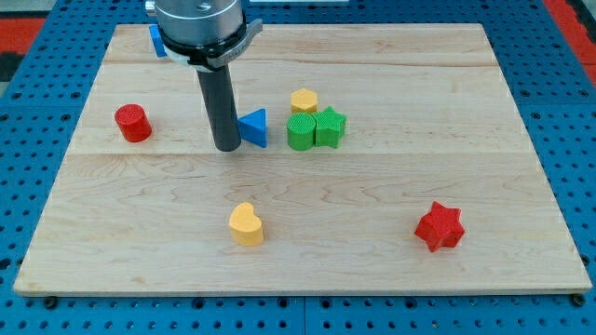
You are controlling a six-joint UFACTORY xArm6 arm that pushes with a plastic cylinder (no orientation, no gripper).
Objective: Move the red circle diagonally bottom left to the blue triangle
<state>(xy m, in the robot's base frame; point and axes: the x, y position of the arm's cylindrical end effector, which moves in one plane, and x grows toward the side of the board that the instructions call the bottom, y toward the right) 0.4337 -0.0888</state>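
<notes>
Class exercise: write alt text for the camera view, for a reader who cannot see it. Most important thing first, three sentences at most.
My tip rests on a wooden board, touching or nearly touching the left side of the blue triangle; the red circle sits apart at the view's left. Right of the triangle cluster a yellow block, green circle and green star.

A pale wooden tabletop (372,186) fills most of the view, made of planks joined side by side, their seams running left to right and the grain showing faintly. It lies on a blue perforated base (568,121), with rows of small round holes, that shows on the left, the right and along the near edge. At the far left and far right corners a red surface (23,23) appears. The light is even and soft, with only faint shadows.
</notes>
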